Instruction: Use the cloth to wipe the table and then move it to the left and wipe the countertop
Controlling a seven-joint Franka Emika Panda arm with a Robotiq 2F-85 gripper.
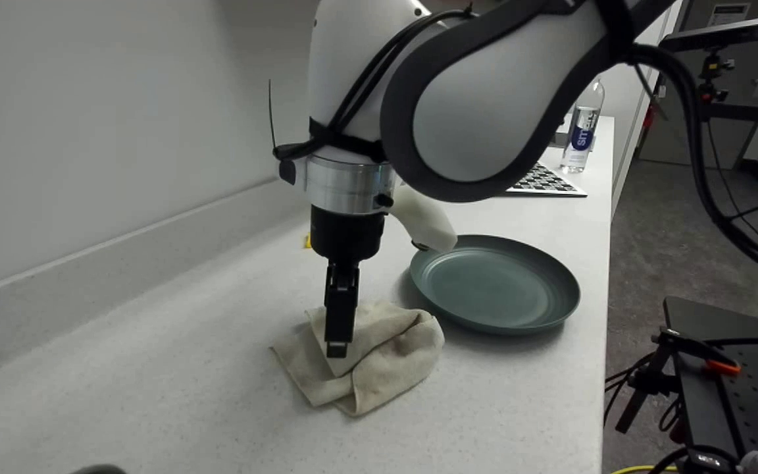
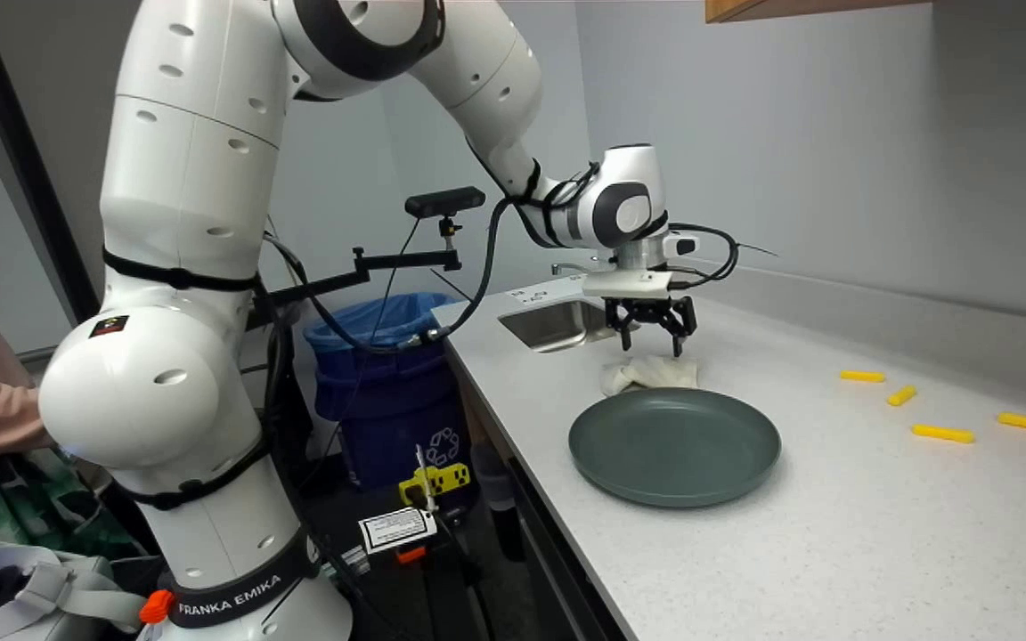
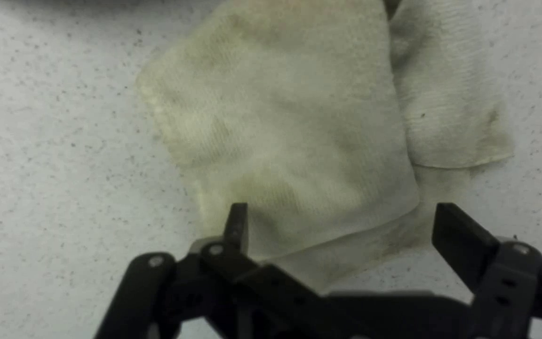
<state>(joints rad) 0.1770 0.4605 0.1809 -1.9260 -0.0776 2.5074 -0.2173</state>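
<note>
Black two-fingered gripper (image 2: pixel 652 345) hovers, spread wide, above folded off-white fabric cloth (image 1: pixel 392 368) left of round grey-green plate (image 1: pixel 494 283), presumably for pinching.

Off-white cloth (image 3: pixel 294 132), grey-speckled white countertop (image 1: pixel 221 388), grey-green plate (image 2: pixel 675 448), yellow sticks (image 2: pixel 942 434), black-and-white checked board (image 1: pixel 545 180).

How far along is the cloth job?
Done: no wiping I can confirm; the cloth lies folded on the white counter beside the plate. In hand: probably the pickup, the open gripper over the cloth, holding nothing. Left, it seems: grasp it, wipe, move left, wipe again.
</note>
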